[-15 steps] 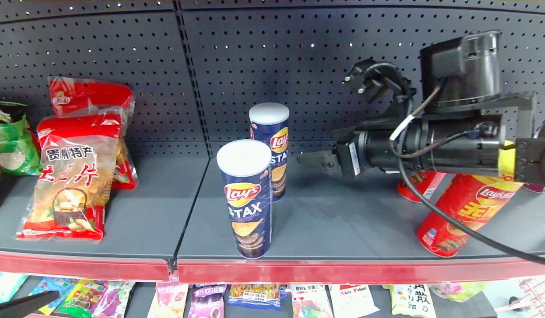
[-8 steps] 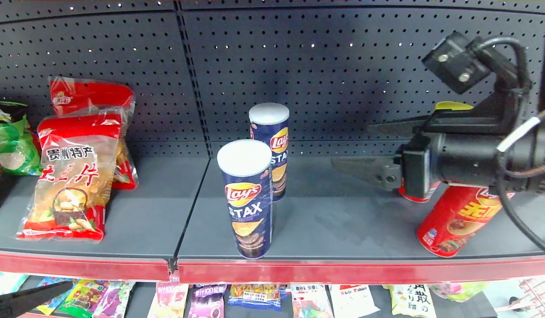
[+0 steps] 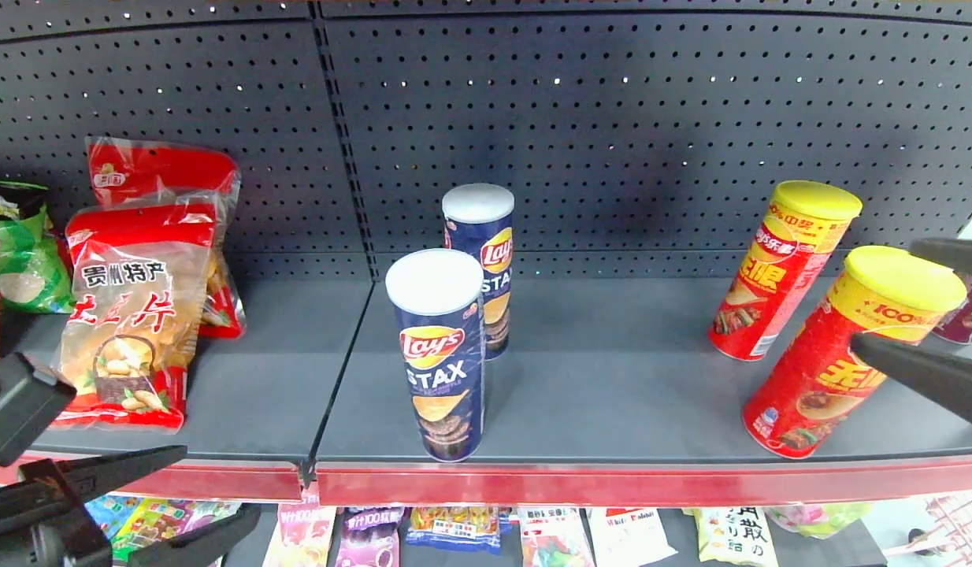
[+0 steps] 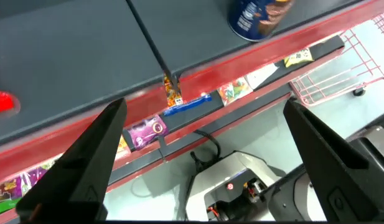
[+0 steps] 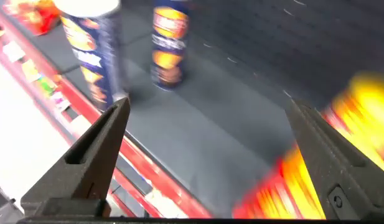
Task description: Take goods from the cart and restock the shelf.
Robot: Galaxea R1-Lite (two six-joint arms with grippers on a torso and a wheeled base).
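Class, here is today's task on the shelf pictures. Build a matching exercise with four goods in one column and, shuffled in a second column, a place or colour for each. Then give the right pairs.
Column 1
1. front blue can
2. front red can
3. front red snack bag
4. green bag

Column 2
a. yellow lid
b. far left end of the shelf
c. white lid
d. clear front panel with red top and bottom

Pairs: 1-c, 2-a, 3-d, 4-b
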